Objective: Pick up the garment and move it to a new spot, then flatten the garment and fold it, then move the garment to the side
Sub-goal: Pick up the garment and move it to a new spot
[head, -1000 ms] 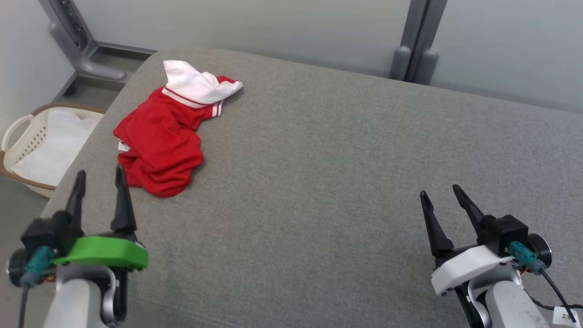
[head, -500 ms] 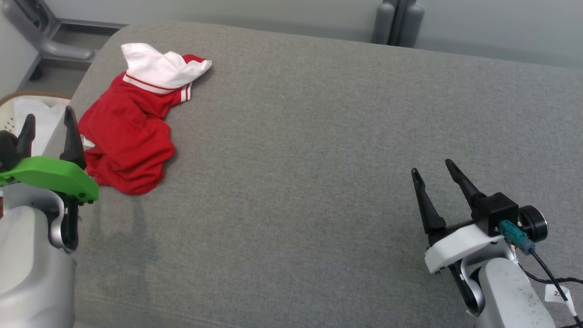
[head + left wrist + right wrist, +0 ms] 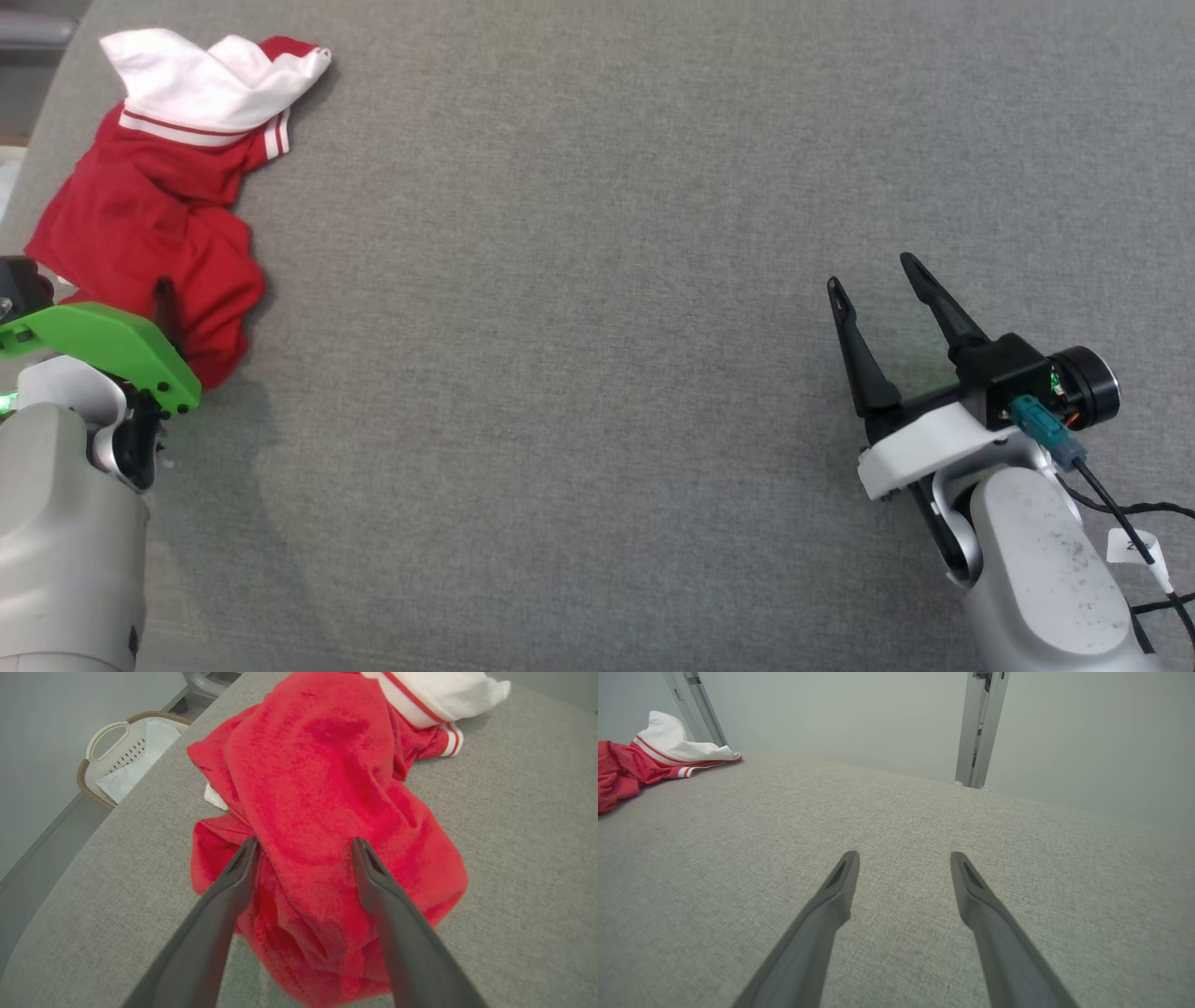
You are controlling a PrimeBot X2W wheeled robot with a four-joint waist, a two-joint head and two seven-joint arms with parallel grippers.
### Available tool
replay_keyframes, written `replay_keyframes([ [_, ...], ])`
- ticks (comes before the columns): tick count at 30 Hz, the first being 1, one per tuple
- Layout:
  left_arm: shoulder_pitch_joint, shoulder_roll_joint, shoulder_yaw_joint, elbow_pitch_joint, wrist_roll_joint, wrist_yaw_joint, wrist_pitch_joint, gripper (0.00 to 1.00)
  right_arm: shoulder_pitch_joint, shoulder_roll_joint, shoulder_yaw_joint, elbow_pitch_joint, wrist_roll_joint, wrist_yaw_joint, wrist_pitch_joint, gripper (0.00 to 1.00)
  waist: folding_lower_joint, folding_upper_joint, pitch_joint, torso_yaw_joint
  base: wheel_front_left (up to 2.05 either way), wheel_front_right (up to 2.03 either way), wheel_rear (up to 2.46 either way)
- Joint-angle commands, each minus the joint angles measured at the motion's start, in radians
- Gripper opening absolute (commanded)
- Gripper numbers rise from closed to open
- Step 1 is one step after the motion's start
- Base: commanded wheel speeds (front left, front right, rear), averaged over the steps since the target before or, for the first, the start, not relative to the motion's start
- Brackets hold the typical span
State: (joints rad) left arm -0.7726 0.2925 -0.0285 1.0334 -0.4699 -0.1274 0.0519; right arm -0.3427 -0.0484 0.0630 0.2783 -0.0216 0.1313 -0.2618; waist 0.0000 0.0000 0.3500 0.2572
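The garment [image 3: 140,215] is a crumpled red piece with a white, red-striped part, lying at the far left of the grey fabric surface [image 3: 597,280]. My left gripper [image 3: 93,280], on a green mount, is at its near end. In the left wrist view the garment [image 3: 322,788] is close up, and the left gripper [image 3: 304,844] stands open with its two fingers over a red fold, one on each side. My right gripper [image 3: 870,271] is open over bare grey fabric at the right, far from the garment. In the right wrist view the right gripper [image 3: 904,855] holds nothing, and the garment [image 3: 654,756] lies at the far left.
A cream laundry basket [image 3: 107,756] with white cloth in it sits on the floor past the surface's left edge. A grey metal post [image 3: 980,728] stands behind the surface against a pale wall. The garment lies close to the left edge.
The head camera has tilted down, shifting the whole picture. My left gripper has moved forward from short of the garment to over its near end. Both grippers stay open.
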Motion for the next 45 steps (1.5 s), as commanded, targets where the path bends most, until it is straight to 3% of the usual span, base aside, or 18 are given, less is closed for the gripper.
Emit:
replay_keyframes([
  [1, -0.024, -0.005, 0.003, 0.021, -0.011, -0.003, 0.015, 1.0, -0.017, -0.004, -0.001, -0.007, -0.006, -0.001, -0.005, 1.0, 0.0, 0.0, 0.064, -0.037, 0.0, 0.0, 0.0],
  [8, -0.047, -0.006, -0.01, 0.098, -0.027, -0.004, 0.044, 1.0, -0.042, -0.004, -0.007, -0.022, -0.005, -0.001, -0.005, 1.0, 0.0, 0.0, 0.098, -0.053, 0.0, 0.0, 0.0],
  [9, -0.048, -0.006, -0.011, 0.105, -0.028, -0.004, 0.043, 0.55, -0.042, -0.004, -0.007, -0.025, -0.003, -0.001, -0.005, 1.0, 0.0, 0.0, 0.097, -0.055, 0.0, 0.0, 0.0],
  [10, -0.048, -0.005, -0.016, 0.111, -0.025, -0.004, 0.039, 0.2, -0.042, -0.004, -0.009, -0.028, -0.001, -0.001, -0.005, 1.0, 0.0, 0.0, 0.096, -0.056, 0.0, 0.0, 0.0],
  [11, -0.048, -0.003, -0.018, 0.112, -0.024, -0.004, 0.03, 0.0, -0.042, -0.004, -0.01, -0.03, 0.001, -0.001, -0.005, 1.0, 0.0, 0.0, 0.094, -0.056, 0.0, 0.0, 0.0],
  [19, -0.079, 0.043, -0.056, 0.063, 0.003, -0.004, -0.093, 0.0, -0.032, -0.004, -0.02, -0.032, 0.019, -0.001, -0.005, 1.0, 0.0, 0.0, 0.039, -0.057, 0.0, 0.0, 0.0],
  [30, -0.113, 0.08, -0.242, -0.097, 0.093, -0.004, -0.161, 0.0, 0.036, -0.004, -0.017, 0.0, 0.09, -0.001, -0.004, 1.0, 0.0, 0.0, -0.123, -0.113, 0.0, 0.0, 0.0],
  [38, -0.124, 0.053, -0.398, -0.281, 0.091, -0.004, -0.125, 0.0, 0.113, -0.004, -0.028, 0.019, 0.13, -0.001, -0.005, 1.0, 0.0, 0.0, -0.238, -0.212, 0.0, 0.0, 0.0],
  [45, -0.081, -0.006, -0.541, -0.473, 0.043, -0.005, -0.1, 0.0, 0.166, -0.004, -0.051, 0.025, 0.137, -0.001, -0.005, 1.0, 0.0, 0.0, -0.288, -0.304, 0.0, 0.0, 0.0],
])
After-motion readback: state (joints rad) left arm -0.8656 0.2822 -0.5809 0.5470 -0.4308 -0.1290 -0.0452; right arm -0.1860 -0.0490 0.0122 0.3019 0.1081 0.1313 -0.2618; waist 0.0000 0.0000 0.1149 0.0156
